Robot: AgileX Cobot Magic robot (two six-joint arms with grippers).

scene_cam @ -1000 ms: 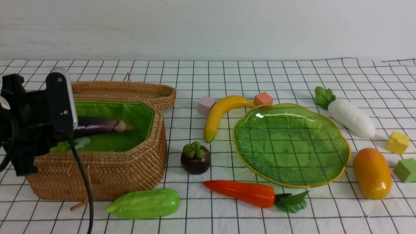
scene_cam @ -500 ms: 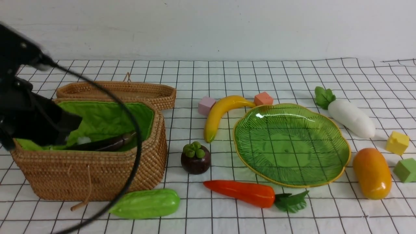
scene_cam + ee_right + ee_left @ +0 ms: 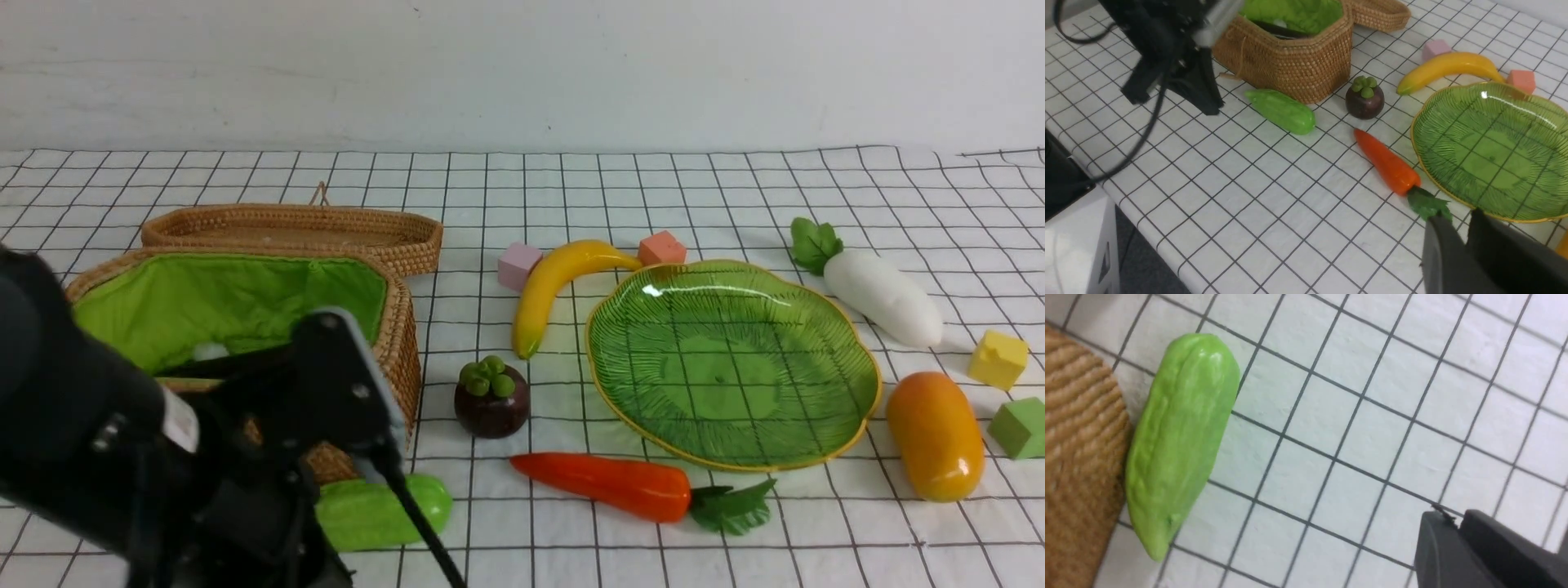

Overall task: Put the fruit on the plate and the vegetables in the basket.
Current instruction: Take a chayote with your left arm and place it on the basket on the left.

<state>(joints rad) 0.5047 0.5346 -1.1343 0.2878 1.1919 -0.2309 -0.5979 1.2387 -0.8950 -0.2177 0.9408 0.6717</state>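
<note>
The eggplant [image 3: 1280, 30] lies inside the green-lined basket [image 3: 400, 327]. The gourd [image 3: 400, 510] lies on the cloth against the basket's front wall and also shows in the left wrist view [image 3: 1180, 437]. My left gripper [image 3: 1453, 516] is shut and empty above the cloth, a little apart from the gourd. The banana [image 3: 555, 282], mangosteen [image 3: 491, 400], carrot [image 3: 608, 483], radish [image 3: 882, 296] and mango [image 3: 936, 435] lie around the empty green plate [image 3: 735, 367]. My right gripper [image 3: 1453, 218] is slightly open and empty, high up outside the front view.
The shallow woven lid [image 3: 294, 233] lies behind the basket. Pink [image 3: 518, 263] and salmon [image 3: 661, 247] cubes sit by the banana; yellow [image 3: 998, 358] and green [image 3: 1019, 426] cubes sit at the right. The left arm [image 3: 122, 457] hides the basket's front left.
The left gripper let go of the eggplant, which now lies in the basket. The left arm swung out of the basket, across to beside the gourd.
</note>
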